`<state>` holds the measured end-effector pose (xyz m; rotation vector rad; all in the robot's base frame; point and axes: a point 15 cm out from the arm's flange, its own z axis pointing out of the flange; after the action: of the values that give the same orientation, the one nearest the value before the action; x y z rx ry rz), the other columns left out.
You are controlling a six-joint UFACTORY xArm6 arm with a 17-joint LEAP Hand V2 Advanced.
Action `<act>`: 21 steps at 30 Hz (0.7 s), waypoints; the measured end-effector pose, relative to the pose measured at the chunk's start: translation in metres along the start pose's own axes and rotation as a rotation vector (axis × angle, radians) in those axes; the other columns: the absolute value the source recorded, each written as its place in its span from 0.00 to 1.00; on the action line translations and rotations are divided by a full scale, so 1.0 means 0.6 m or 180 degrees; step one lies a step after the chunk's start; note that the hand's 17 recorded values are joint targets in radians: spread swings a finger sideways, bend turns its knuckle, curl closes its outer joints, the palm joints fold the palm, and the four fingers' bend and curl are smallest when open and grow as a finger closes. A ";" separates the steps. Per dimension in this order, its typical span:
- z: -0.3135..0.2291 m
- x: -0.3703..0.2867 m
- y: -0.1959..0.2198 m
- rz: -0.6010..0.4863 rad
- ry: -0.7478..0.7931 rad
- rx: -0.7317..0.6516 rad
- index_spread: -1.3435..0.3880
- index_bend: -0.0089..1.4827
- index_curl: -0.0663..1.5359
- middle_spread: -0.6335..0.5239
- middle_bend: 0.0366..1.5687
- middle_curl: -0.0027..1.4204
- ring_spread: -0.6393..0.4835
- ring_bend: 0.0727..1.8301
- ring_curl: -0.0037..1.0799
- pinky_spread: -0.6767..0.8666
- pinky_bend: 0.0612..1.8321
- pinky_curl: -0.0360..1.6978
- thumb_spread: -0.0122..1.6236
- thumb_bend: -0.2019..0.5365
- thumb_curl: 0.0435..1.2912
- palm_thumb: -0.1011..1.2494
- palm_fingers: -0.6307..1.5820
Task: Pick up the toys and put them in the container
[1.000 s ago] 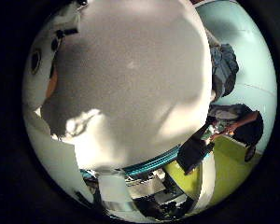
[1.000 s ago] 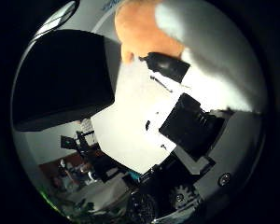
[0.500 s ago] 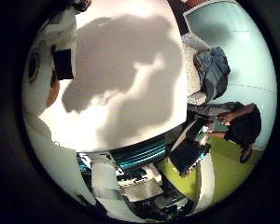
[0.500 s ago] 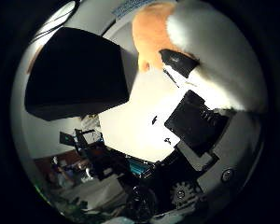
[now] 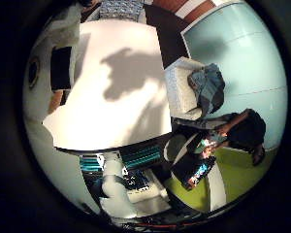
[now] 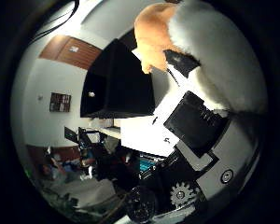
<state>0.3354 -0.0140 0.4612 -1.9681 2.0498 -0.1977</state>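
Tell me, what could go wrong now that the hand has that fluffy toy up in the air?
The plush toy, white and orange, sits close against the palm, but the pictures don't show how firmly it is held, so it might slip and drop back onto the white table.

The black container is off to one side, not under the toy. Let go too early and the toy would likely land beside it.

The soft toy could also catch on the container's rim going in.

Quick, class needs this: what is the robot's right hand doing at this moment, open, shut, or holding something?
Right hand: shut on the plush toy, white and orange, held close against the palm above the white table, near the black container.
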 end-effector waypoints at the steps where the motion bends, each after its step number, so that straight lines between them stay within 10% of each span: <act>1: -0.011 -0.015 -0.002 -0.0023 -0.0029 0.0050 0.62 0.70 0.63 0.39 0.79 0.64 0.35 0.72 0.75 0.31 0.65 0.65 0.59 0.25 0.54 0.85 0.75; 21: -0.143 -0.371 -0.029 -0.1095 -0.0522 0.0460 0.62 0.67 0.66 0.39 0.77 0.65 0.34 0.69 0.80 0.29 0.62 0.69 0.57 0.25 0.57 0.85 0.76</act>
<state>0.3314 0.1974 0.5733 -2.1534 1.5438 -0.2400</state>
